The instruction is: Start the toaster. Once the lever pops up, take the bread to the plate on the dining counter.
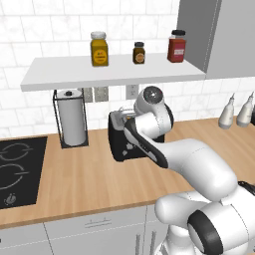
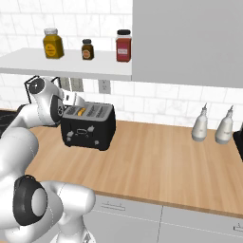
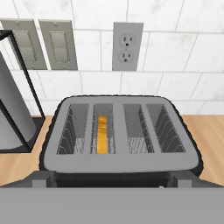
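The black toaster (image 1: 121,145) (image 2: 89,127) (image 3: 122,161) stands on the wooden counter against the tiled wall. The bread (image 3: 102,134) (image 2: 81,111) sits deep in the second slot from the left, with just its orange-brown crust edge showing. My gripper (image 3: 112,180) hovers over the toaster's front edge and looks down into the slots. It is open, its two tips set wide apart with nothing between them. In the right base view the hand (image 2: 72,100) hangs at the toaster's upper left corner. The plate and the dining counter are out of view.
A paper towel holder (image 1: 71,117) (image 3: 13,120) stands just left of the toaster, beside a black cooktop (image 1: 17,169). A shelf (image 1: 104,70) with jars runs overhead. Two white bottles (image 2: 200,124) stand far right. An outlet (image 3: 127,46) is behind.
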